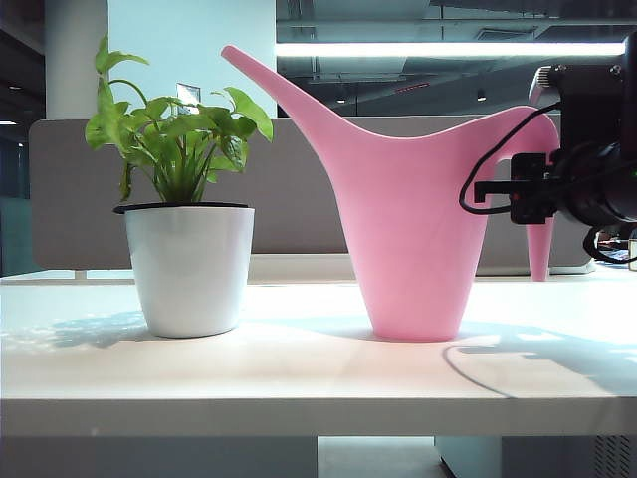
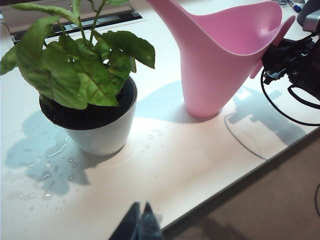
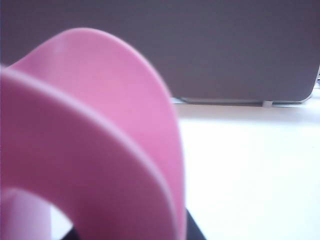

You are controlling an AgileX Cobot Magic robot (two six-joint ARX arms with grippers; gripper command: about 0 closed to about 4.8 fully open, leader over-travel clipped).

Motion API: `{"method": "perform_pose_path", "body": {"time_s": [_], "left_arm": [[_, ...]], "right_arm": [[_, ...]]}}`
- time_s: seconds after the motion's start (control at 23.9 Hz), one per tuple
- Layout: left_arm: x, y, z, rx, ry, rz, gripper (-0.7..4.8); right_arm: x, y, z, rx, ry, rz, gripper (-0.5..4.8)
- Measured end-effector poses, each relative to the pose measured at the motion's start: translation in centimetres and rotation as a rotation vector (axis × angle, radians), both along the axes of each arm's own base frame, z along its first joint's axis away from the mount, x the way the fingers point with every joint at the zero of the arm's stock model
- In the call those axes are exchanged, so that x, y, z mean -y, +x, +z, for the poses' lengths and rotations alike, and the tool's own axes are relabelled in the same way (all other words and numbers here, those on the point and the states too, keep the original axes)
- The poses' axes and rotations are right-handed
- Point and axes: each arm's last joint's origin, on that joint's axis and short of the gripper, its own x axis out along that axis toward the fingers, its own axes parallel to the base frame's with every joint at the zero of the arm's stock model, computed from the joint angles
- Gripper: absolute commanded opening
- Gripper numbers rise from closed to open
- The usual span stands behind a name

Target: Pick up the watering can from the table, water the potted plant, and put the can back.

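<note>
The pink watering can [image 1: 413,239] stands upright on the white table [image 1: 299,368], spout slanting up toward the potted plant [image 1: 189,254], which stands apart to its left. My right gripper [image 1: 526,189] is at the can's arched handle. In the right wrist view that handle [image 3: 100,125] fills the space between the two dark fingers [image 3: 196,231]; whether they press on it does not show. My left gripper [image 2: 141,206] hovers over the table's front edge, shut with nothing in it, well short of the plant [image 2: 95,100] and the can [image 2: 220,60].
Water drops and small puddles [image 2: 50,150] lie on the table around the pot. A grey partition [image 1: 299,199] runs along the back of the table. A black cable [image 2: 280,115] hangs from the right arm beside the can.
</note>
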Motion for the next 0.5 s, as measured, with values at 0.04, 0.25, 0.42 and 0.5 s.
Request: {"method": "perform_pose_path", "body": {"time_s": [0.04,0.25,0.42,0.5], "left_arm": [[0.0,0.0,0.0,0.000,0.000,0.000,0.03],[0.0,0.0,0.0,0.000,0.000,0.000,0.03],[0.0,0.0,0.0,0.000,0.000,0.000,0.03],[0.0,0.0,0.0,0.000,0.000,0.000,0.03]], "right_arm": [[0.0,-0.1,-0.1,-0.005,-0.005,-0.001,2.79],[0.5,-1.7,-0.9,-0.050,-0.035,-0.001,3.51],[1.0,-3.1,-0.1,-0.023,-0.033,-0.001,3.51],[1.3,-4.0,0.3,-0.009,-0.028,-0.002,3.44]]}}
